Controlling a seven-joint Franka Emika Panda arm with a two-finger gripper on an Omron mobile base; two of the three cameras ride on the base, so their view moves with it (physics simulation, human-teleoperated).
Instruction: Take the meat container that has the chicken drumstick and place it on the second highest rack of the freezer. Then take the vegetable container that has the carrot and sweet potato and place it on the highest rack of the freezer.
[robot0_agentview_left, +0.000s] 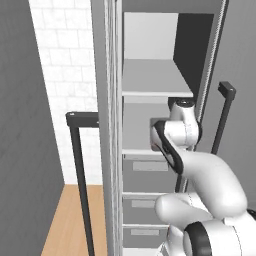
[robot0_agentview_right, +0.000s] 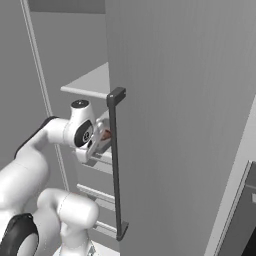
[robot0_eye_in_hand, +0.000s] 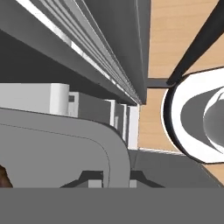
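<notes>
The meat container (robot0_agentview_right: 101, 141) is a grey tub with the brown chicken drumstick (robot0_agentview_right: 106, 134) in it, held tilted inside the open freezer just above the second highest rack (robot0_agentview_left: 136, 145). My gripper (robot0_agentview_right: 94, 146) is shut on its rim. In the hand view the container's curved grey wall (robot0_eye_in_hand: 65, 148) runs between the fingertips (robot0_eye_in_hand: 94, 177) of the gripper (robot0_eye_in_hand: 116, 177), with a bit of the drumstick (robot0_eye_in_hand: 3, 177) at the lower left. The highest rack (robot0_agentview_left: 155, 80) above is bare. The vegetable container is out of view.
The freezer's right door (robot0_agentview_right: 180, 125) with its dark vertical handle (robot0_agentview_right: 116, 160) stands close beside the hand. A second dark handle (robot0_agentview_left: 80, 170) is on the left. Grey drawers (robot0_agentview_left: 145, 175) lie below the racks. Wooden floor (robot0_agentview_left: 75, 220) is at the lower left.
</notes>
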